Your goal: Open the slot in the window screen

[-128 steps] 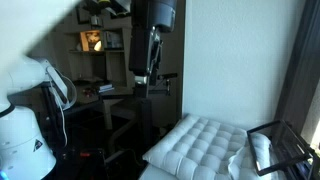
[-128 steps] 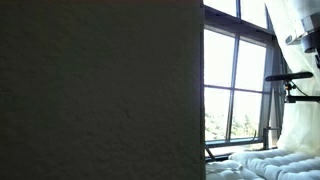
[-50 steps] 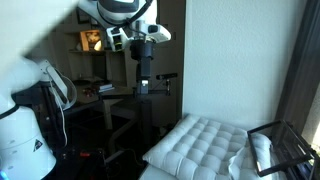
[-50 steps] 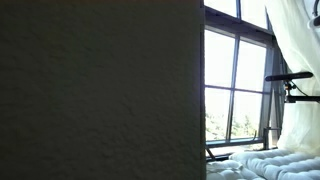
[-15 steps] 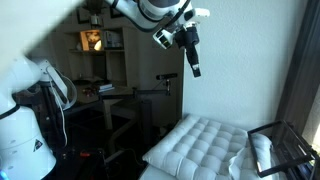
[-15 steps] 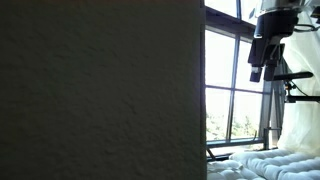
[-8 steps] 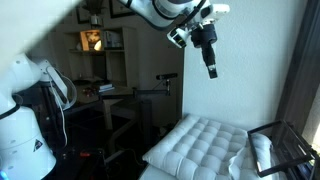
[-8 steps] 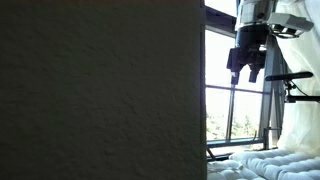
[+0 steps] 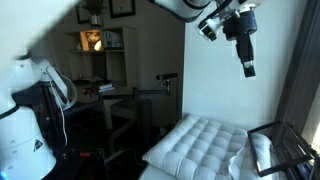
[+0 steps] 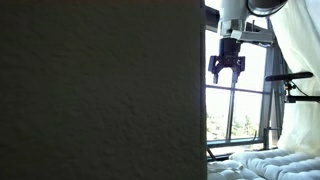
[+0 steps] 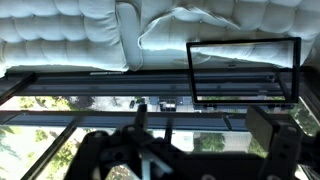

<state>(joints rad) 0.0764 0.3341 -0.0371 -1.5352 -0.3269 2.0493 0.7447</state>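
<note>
My gripper (image 9: 248, 68) hangs high in front of the white wall and points down, above the white tufted cushion (image 9: 205, 145). In an exterior view it (image 10: 226, 70) shows as a dark shape against the tall window (image 10: 250, 110), fingers spread and empty. In the wrist view the open fingers (image 11: 200, 142) frame the window bars (image 11: 120, 88) and the street below. A thin black rectangular frame (image 11: 243, 70) stands by the cushion (image 11: 60, 30), and it also shows in an exterior view (image 9: 280, 145). I cannot make out a slot.
A dark curtain (image 9: 300, 70) hangs beside the black frame. A white curtain (image 10: 296, 120) and a black stand (image 10: 290, 80) sit by the window. A dark wall (image 10: 100, 90) fills much of that view. A desk and shelves (image 9: 100, 85) stand at the back.
The arm has swung away from the desk area and across the white wall toward the window. The gripper now hangs over the cushion, still open and empty.
</note>
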